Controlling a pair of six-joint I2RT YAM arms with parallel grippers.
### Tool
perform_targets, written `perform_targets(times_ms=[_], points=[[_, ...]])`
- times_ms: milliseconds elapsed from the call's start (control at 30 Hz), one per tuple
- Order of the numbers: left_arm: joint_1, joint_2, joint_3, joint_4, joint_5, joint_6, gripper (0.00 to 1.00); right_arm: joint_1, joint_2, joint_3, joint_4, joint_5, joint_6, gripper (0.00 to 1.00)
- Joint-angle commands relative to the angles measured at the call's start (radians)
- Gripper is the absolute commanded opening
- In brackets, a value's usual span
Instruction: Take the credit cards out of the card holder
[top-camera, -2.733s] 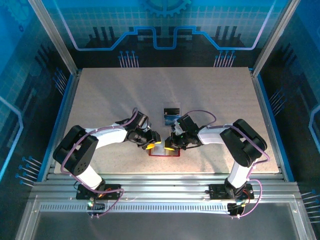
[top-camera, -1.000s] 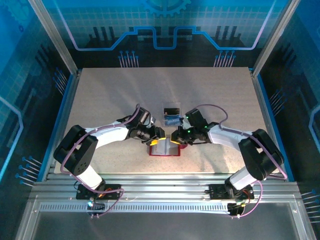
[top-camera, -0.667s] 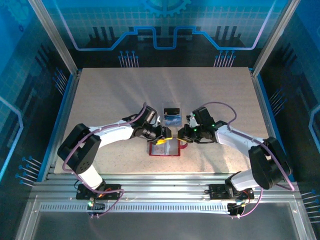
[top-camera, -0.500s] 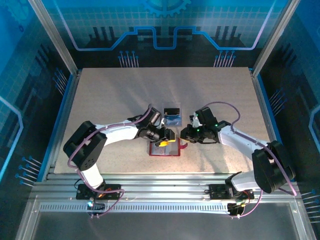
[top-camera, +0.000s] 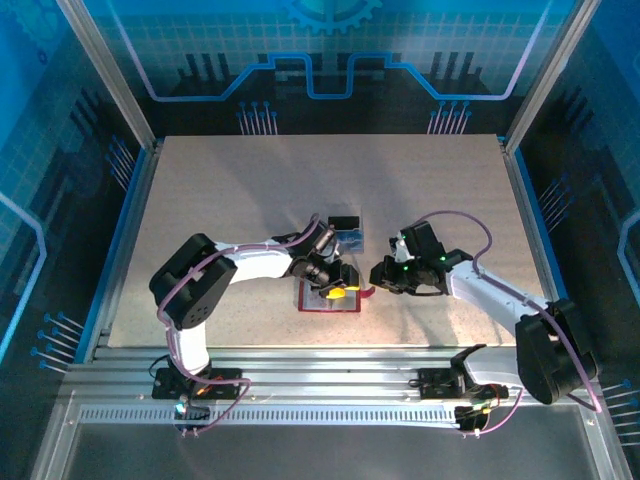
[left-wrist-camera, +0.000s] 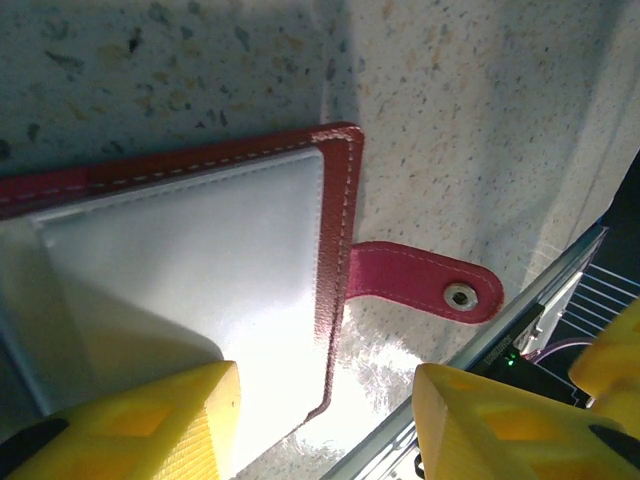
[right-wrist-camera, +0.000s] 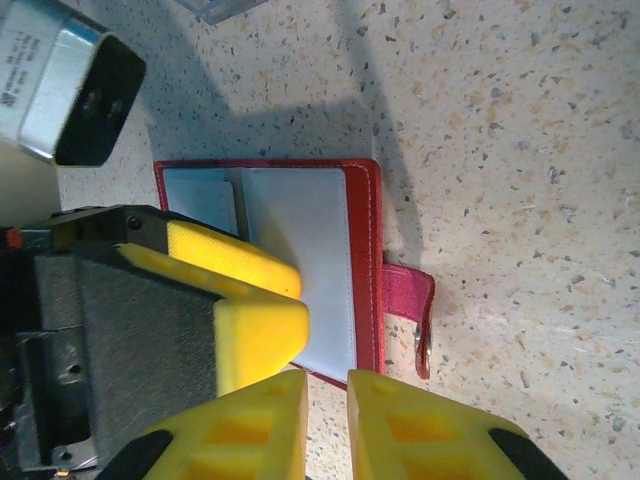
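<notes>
Over the open card holder (right-wrist-camera: 310, 225), left hand (top-camera: 337, 292) (fingers apart), clear tray (top-camera: 359, 236) behind

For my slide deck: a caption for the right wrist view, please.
Left gripper poised over the open red card holder on a speckled table, snap tab sticking out sideways.

The card holder (top-camera: 312, 301) lies on the table (top-camera: 220, 190), the credit cards (top-camera: 348, 239) close behind it

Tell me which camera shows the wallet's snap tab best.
The left wrist view: the snap tab lies flat and close, its metal stud plain. The right wrist view shows the tab smaller, its end bent. The top view gives just a red sliver.
</notes>
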Motion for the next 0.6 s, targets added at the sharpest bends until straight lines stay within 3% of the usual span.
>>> perform_targets(times_ms=[0, 567], points=[[-0.010, 0.031, 0.024, -0.003, 0.012, -0.016, 0.50, -0.019, -0.021, -0.015, -0.030, 0.007, -0.011, 0.18], [-0.012, 0.035, 0.029, 0.055, 0.013, -0.042, 0.50, -0.019, -0.039, -0.023, -0.021, -0.013, -0.006, 0.19]])
